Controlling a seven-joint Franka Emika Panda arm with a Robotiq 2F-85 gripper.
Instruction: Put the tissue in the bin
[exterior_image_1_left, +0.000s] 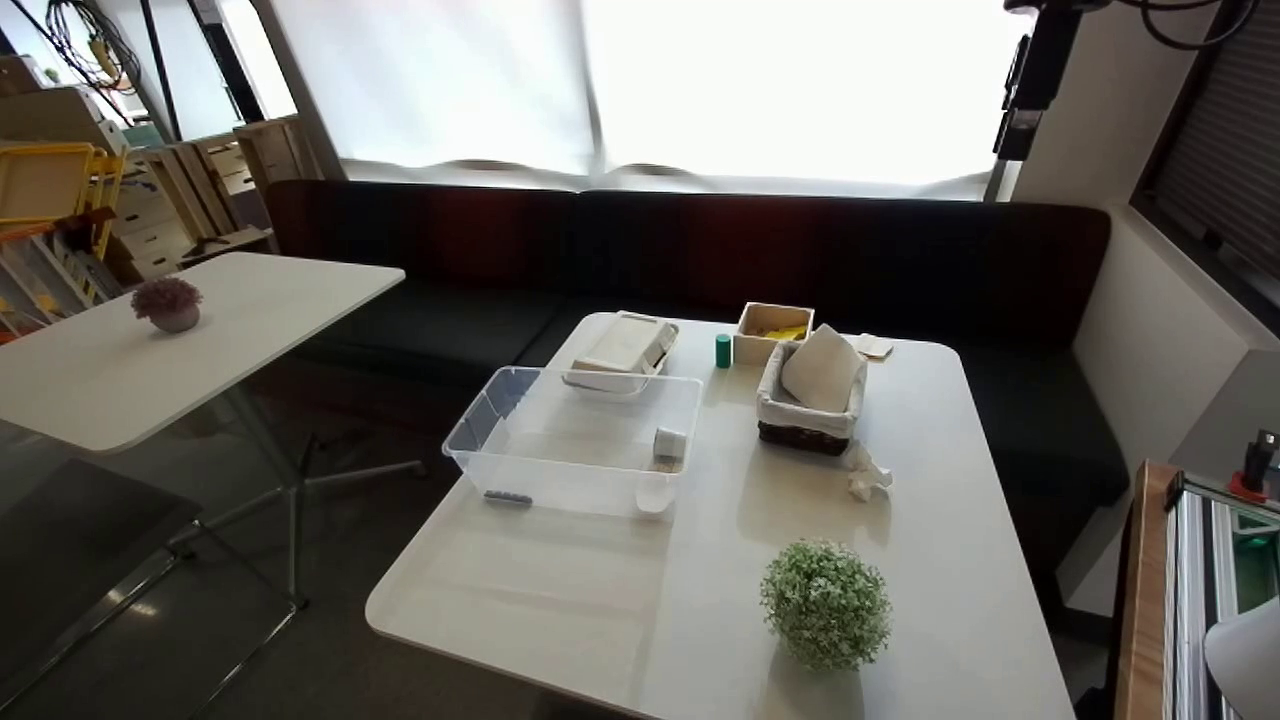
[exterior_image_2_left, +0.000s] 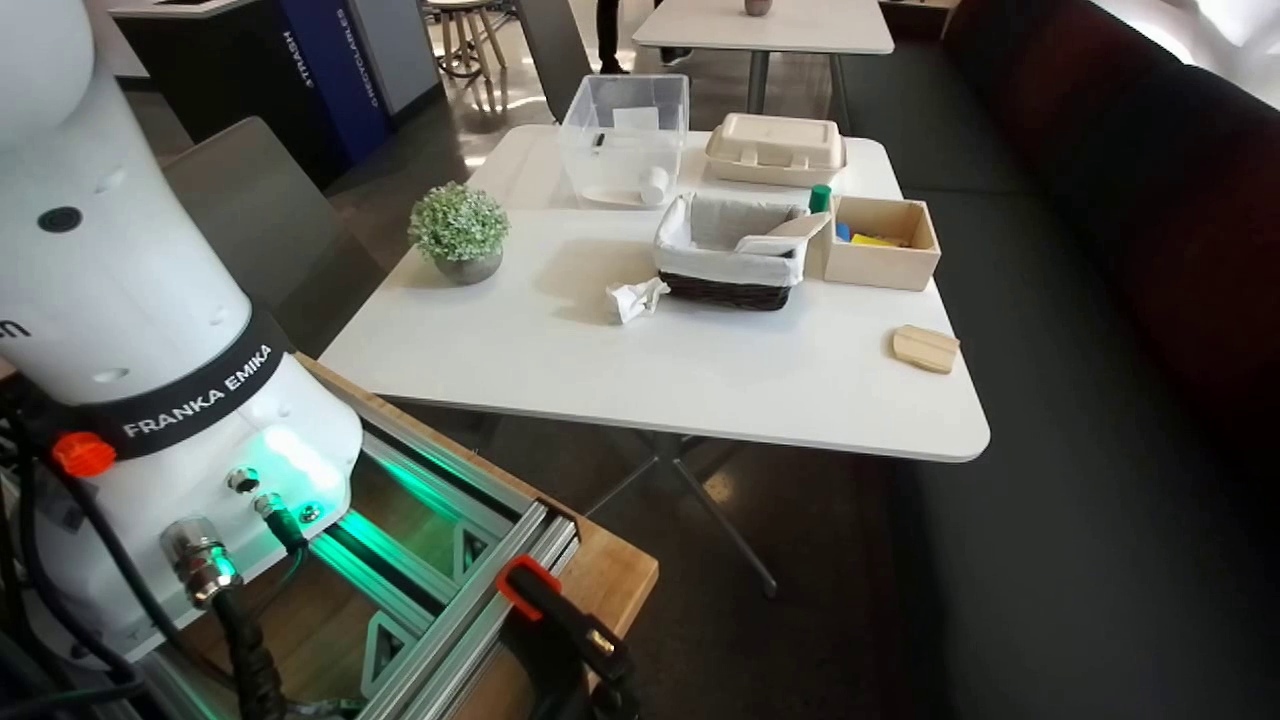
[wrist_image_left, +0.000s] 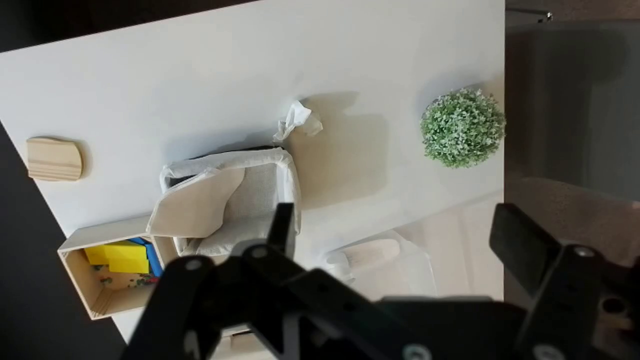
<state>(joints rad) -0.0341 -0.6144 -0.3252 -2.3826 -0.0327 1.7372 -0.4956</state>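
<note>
In the wrist view, reckoning from the tissue (wrist_image_left: 300, 117), open tabletop (wrist_image_left: 280, 50) spreads from 10 to 2 o'clock, and a lane runs at 3 as far as the plant ball (wrist_image_left: 462, 129). The lined basket (wrist_image_left: 257, 187) stands at 7, perhaps touching the tissue; a tilted beige sheet (wrist_image_left: 195, 207) covers its 9 o'clock half, leaving 3 o'clock open. Towards 5 the way is unobstructed up to the clear bin (wrist_image_left: 407, 277), a white cylinder (wrist_image_left: 339, 265) at its 9 o'clock side.

In wrist view, tool (wrist_image_left: 394, 225) cropped below, basket (wrist_image_left: 257, 190) and clear bin (wrist_image_left: 410, 275) partly hidden
</note>
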